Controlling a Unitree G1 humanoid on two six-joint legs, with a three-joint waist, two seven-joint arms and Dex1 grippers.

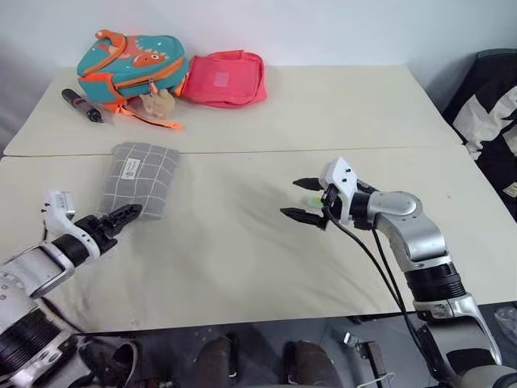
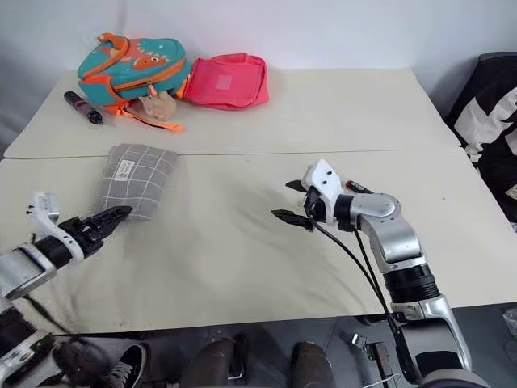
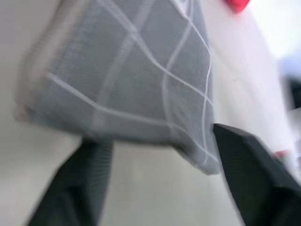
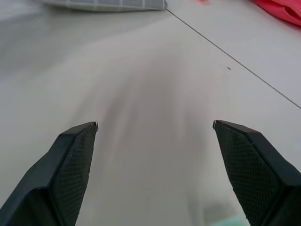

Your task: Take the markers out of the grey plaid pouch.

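Grey plaid fabric pouch flat on the cream tabletop.
My left hand gapes beside it; my right hand hovers wide, empty.

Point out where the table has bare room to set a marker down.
Bare tabletop lies between the grey plaid pouch and the right end effector, and across the far right behind the table seam. The far left corner is crowded: backpack, pink pouch, black pen.
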